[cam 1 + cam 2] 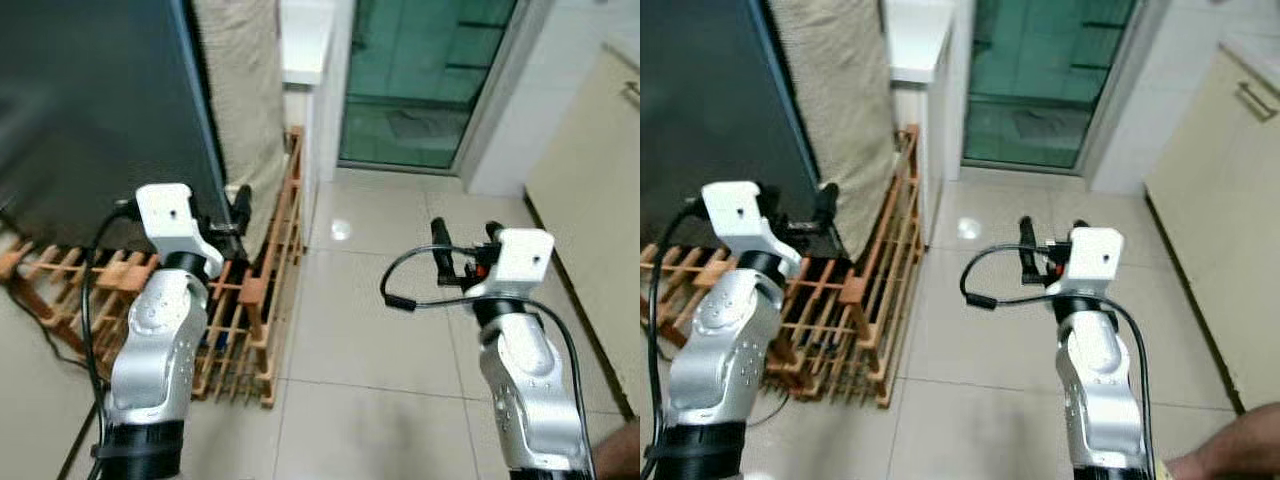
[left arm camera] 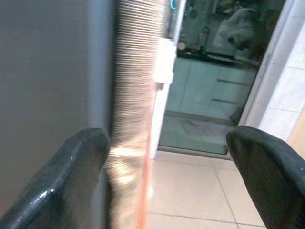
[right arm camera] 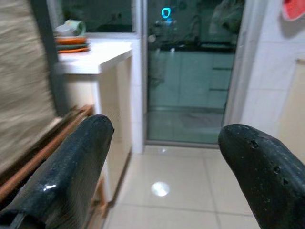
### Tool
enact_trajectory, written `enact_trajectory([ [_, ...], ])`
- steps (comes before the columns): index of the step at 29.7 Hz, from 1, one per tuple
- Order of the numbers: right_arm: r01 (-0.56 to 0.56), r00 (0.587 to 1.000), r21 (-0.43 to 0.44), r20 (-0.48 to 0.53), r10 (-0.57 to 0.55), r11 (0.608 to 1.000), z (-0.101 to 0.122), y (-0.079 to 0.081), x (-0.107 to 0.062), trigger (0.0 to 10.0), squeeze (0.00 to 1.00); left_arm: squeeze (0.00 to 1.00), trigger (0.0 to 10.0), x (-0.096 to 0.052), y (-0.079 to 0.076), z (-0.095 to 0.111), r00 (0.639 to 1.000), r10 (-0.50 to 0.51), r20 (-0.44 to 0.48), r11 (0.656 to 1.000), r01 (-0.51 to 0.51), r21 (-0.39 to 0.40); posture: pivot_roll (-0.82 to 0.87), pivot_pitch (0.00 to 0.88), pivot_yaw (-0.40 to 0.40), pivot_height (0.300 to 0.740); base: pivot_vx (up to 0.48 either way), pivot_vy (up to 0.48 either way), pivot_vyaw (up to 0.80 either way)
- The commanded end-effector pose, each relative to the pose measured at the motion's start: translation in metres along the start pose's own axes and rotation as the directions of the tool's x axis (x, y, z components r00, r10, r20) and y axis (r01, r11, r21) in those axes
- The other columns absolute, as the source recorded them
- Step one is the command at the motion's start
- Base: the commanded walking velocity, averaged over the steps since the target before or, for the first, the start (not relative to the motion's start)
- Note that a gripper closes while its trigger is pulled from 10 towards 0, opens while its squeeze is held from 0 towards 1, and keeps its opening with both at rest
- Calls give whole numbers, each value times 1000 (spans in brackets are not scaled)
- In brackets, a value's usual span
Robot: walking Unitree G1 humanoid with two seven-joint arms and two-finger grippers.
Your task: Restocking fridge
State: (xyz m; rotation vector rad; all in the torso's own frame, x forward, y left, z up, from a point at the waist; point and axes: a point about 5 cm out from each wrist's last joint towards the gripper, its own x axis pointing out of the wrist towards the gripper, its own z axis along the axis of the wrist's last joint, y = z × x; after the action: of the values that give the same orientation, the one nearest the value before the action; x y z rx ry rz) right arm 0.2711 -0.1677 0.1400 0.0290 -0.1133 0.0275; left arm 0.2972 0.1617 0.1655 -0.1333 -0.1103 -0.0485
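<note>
The dark grey fridge (image 1: 100, 100) stands at the left with its door shut, and I see its flat side (image 2: 47, 71) close up in the left wrist view. My left gripper (image 1: 225, 215) is raised beside the fridge's front corner, open and holding nothing. My right gripper (image 1: 465, 235) hovers over the tiled floor to the right, open and empty as well. Its fingers (image 3: 62, 171) point toward the glass door.
A low wooden slatted rack (image 1: 255, 300) lies on the floor by the fridge. A beige cloth (image 1: 240, 90) hangs behind it, beside a white counter (image 3: 95, 59) with stacked dishes. A green glass door (image 1: 425, 80) is ahead, a cream cabinet (image 1: 590, 200) on the right. A person's hand (image 1: 1230, 455) shows at bottom right.
</note>
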Motion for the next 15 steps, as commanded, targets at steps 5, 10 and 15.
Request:
enact_trajectory([
  [5, 2, 1000, -22, -13, -2, 1000, -2, -7, -1, 10000, 0, 0, 10000, 2, -8, -3, 1000, -16, -14, 1000, 16, 17, -82, 0, 3, 740, 0, 0, 615],
  [10, 15, 1000, -22, -16, -16, 1000, -2, -8, -1, 10000, 0, 0, 10000, 3, -10, -3, 1000, -23, -10, 1000, 23, 9, -83, 0, 2, 740, 0, 0, 753],
  [15, 29, 999, -14, -20, -29, 999, -3, -10, 0, 10000, 0, 0, 10000, 5, -11, -2, 1000, -24, -4, 1000, 24, 6, -85, 0, 3, 740, 0, 0, 0],
])
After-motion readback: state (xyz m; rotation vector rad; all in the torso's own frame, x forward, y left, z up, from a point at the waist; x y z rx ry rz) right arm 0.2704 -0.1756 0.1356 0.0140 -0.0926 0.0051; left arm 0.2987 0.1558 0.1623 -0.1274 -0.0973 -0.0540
